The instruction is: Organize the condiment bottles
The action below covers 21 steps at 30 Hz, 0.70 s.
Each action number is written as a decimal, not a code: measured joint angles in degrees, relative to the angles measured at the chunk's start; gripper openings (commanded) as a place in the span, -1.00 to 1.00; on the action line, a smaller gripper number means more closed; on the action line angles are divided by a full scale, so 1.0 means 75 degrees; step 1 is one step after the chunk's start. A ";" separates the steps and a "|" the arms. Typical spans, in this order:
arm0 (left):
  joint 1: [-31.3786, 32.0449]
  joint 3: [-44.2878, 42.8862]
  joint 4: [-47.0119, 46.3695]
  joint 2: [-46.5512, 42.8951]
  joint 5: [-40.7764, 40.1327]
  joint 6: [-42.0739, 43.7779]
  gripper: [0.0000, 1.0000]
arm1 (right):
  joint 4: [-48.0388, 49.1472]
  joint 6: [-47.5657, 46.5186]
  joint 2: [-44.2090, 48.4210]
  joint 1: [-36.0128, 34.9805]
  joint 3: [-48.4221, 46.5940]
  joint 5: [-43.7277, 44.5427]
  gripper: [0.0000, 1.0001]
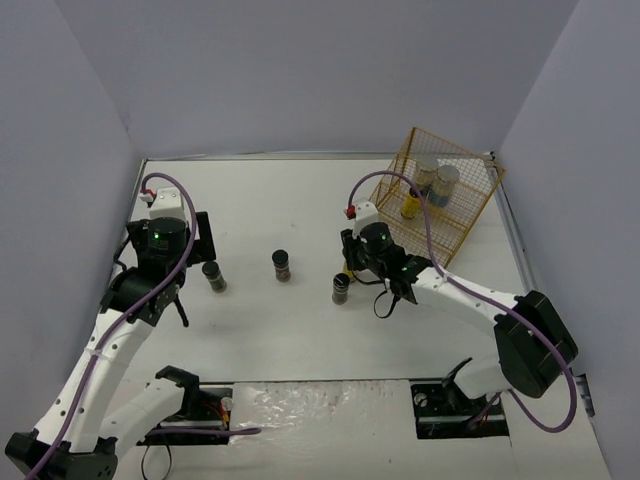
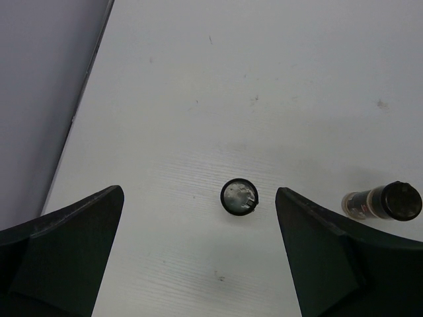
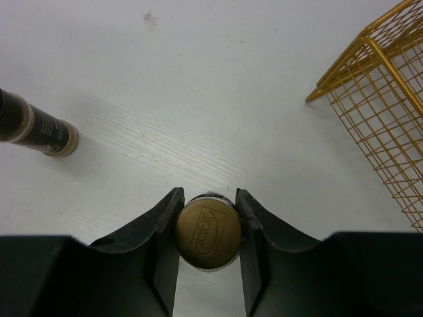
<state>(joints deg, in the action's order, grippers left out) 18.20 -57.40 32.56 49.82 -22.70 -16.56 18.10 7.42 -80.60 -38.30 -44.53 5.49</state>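
Condiment bottles (image 1: 282,265) stand spread over the white table (image 1: 260,205). At the left, the left gripper (image 2: 198,196) hangs above a short black-capped jar (image 2: 238,197), its jaws spread wide and touching nothing. A second dark jar (image 2: 383,201) stands to its right, and a third dark jar (image 1: 341,288) just beside the right gripper (image 3: 209,193), which is clamped on a slim brown-capped bottle (image 3: 208,231). At the far right, the gold wire rack (image 1: 470,215) holds two silver-lidded jars (image 1: 447,177) and a yellow-labelled bottle (image 1: 411,207).
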 measured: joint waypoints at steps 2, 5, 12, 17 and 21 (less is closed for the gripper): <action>0.0000 0.0000 0.0000 -0.0023 -0.0021 0.0010 0.94 | -0.0303 0.0010 0.0093 0.0000 -0.0113 0.0068 -1.00; 0.0000 0.0002 0.0001 -0.0023 -0.0050 0.0014 0.94 | -0.1254 0.0050 0.0227 0.0000 -0.0848 0.0376 -1.00; 0.0000 0.0002 0.0003 -0.0026 -0.0083 0.0017 0.94 | -0.2198 0.0200 0.0816 0.0671 -0.3512 0.1551 -1.00; 0.0000 0.0002 -0.0006 -0.0059 -0.0110 0.0059 0.94 | -0.2388 0.0512 0.1010 0.2416 -0.4287 0.2010 -1.00; 0.0000 0.0002 -0.0006 -0.0105 -0.0146 0.0085 0.94 | -0.2598 0.0814 0.0633 0.3545 -0.4437 0.2012 -1.00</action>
<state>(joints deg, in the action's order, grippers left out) 18.20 -57.39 32.51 49.04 -23.80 -15.92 -1.39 13.53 -75.85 -11.72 -77.81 20.59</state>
